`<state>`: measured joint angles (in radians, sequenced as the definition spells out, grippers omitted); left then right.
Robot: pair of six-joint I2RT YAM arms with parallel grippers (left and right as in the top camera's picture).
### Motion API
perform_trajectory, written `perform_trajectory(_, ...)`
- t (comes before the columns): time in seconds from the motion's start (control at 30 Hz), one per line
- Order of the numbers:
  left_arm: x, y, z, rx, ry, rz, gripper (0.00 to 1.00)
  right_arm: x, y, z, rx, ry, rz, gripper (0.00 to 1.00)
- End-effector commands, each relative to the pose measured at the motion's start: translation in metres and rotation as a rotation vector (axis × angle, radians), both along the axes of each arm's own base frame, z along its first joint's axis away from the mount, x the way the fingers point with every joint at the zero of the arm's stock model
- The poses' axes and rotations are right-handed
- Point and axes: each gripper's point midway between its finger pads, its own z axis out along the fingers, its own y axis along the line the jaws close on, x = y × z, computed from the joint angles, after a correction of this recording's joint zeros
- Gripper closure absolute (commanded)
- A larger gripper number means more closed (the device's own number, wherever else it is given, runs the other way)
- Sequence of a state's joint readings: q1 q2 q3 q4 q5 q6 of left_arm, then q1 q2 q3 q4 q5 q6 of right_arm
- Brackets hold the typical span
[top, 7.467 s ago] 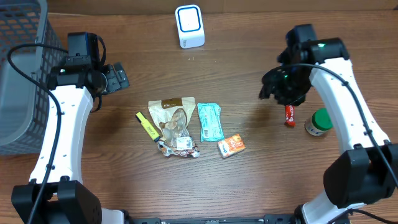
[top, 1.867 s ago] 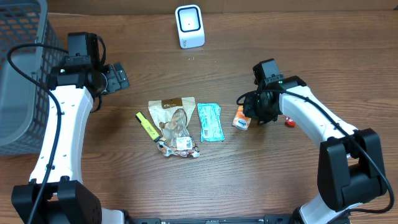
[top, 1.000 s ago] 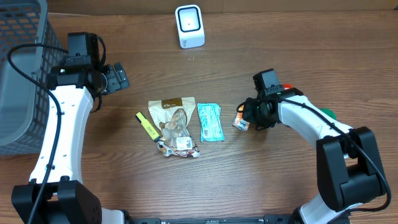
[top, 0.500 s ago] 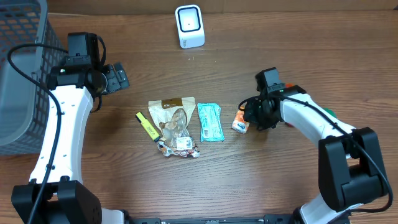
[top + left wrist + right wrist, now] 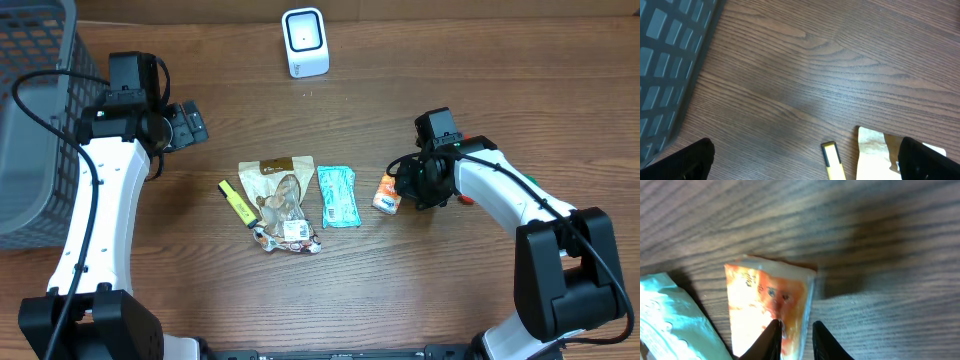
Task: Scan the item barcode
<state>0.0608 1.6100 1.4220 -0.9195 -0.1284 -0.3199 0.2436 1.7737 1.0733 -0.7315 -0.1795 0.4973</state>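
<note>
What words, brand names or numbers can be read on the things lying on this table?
No text is legible in any view.
On the orange box: light and dark print, too blurred to read.
On the teal packet: print too small to read.
On the brown pouch: label and sticker too small to read.
On the white scanner: no writing shows.

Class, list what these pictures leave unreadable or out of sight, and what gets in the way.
- Small orange carton: any barcode is too small overhead, and its print is blurred in the right wrist view.
- Yellow highlighter pen: cut off by the left wrist view's bottom edge.
- Red object: mostly hidden overhead under the right arm.
</note>
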Motion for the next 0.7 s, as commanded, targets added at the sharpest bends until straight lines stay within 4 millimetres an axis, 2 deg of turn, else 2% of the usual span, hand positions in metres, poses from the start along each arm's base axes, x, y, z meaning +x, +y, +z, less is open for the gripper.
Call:
perform_trajectory(0.0,0.002,0.001,0.009,0.006,-0.026,0.010,0.00,0.004,0.001,0.005,0.016,-0.045,0.003,0.78)
perform_trajectory(0.13,0.002,0.001,0.009,0.006,-0.026,0.010,0.00,0.004,0.001,-0.008,0.025,-0.076,-0.001,0.79)
perform_trajectory(0.2,0.002,0.000,0.009,0.006,-0.026,0.008,0.00,0.001,0.001,-0.016,0.028,-0.087,-0.004,0.87)
perform_trajectory(0.33,0.002,0.000,0.009,0.006,-0.026,0.008,0.00,-0.003,0.000,-0.021,0.031,-0.075,-0.026,0.87)
perform_trajectory(0.37,0.002,0.000,0.009,0.006,-0.026,0.008,0.00,-0.003,0.000,-0.021,0.030,-0.076,-0.026,0.86)
perform_trajectory(0.4,0.002,0.000,0.009,0.006,-0.026,0.008,0.00,-0.002,0.000,-0.021,0.031,-0.076,-0.026,0.80)
perform_trajectory(0.43,0.002,0.000,0.009,0.006,-0.026,0.008,0.00,-0.003,0.000,-0.021,0.031,-0.075,-0.026,0.69)
perform_trajectory(0.47,0.002,0.000,0.009,0.006,-0.026,0.008,0.00,-0.003,0.000,-0.021,0.030,-0.073,-0.026,0.66)
perform_trajectory(0.67,0.002,0.000,0.009,0.006,-0.026,0.008,0.00,-0.002,0.007,-0.016,0.077,-0.069,-0.016,0.66)
